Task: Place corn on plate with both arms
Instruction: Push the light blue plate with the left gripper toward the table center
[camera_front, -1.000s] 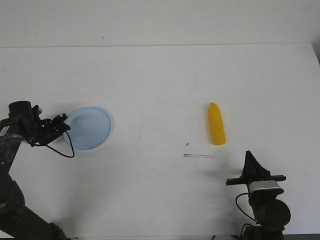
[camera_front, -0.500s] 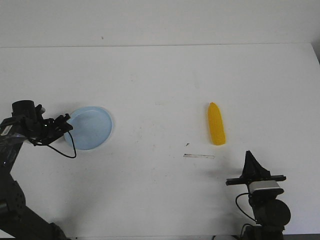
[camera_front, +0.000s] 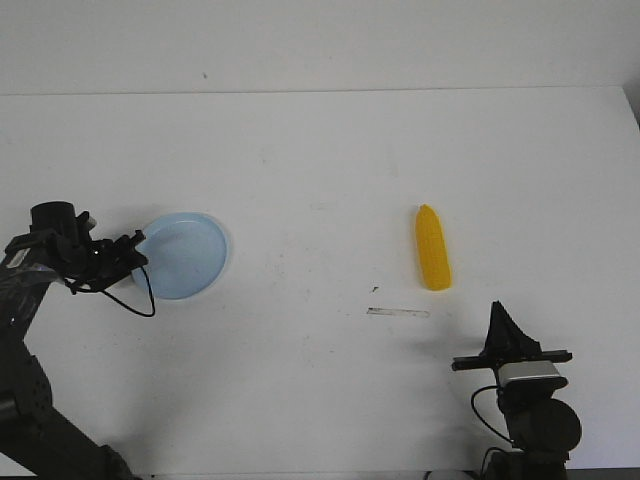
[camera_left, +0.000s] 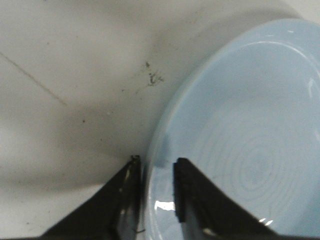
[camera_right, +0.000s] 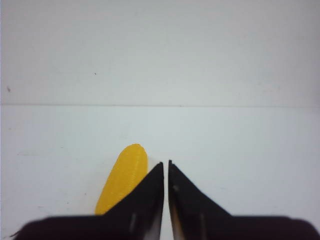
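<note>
The pale blue plate (camera_front: 188, 255) lies at the left of the white table. My left gripper (camera_front: 134, 250) is at its left rim. In the left wrist view the plate (camera_left: 250, 125) fills the right side, and the gripper (camera_left: 157, 162) has one finger outside the rim and one inside, closing on it. The yellow corn (camera_front: 432, 262) lies right of centre, its tapered end pointing away. My right gripper (camera_front: 497, 310) is shut and empty, a little nearer than the corn and to its right. In the right wrist view the corn (camera_right: 122, 177) shows just beside the shut gripper (camera_right: 166, 164).
A thin pale strip (camera_front: 398, 313) and a small dark speck (camera_front: 374, 290) lie on the table between the corn and the front edge. The table's far edge (camera_front: 320, 92) meets a plain wall.
My left arm has moved a little to the right and the plate has shifted slightly right with it. The right arm and the corn have not moved.
</note>
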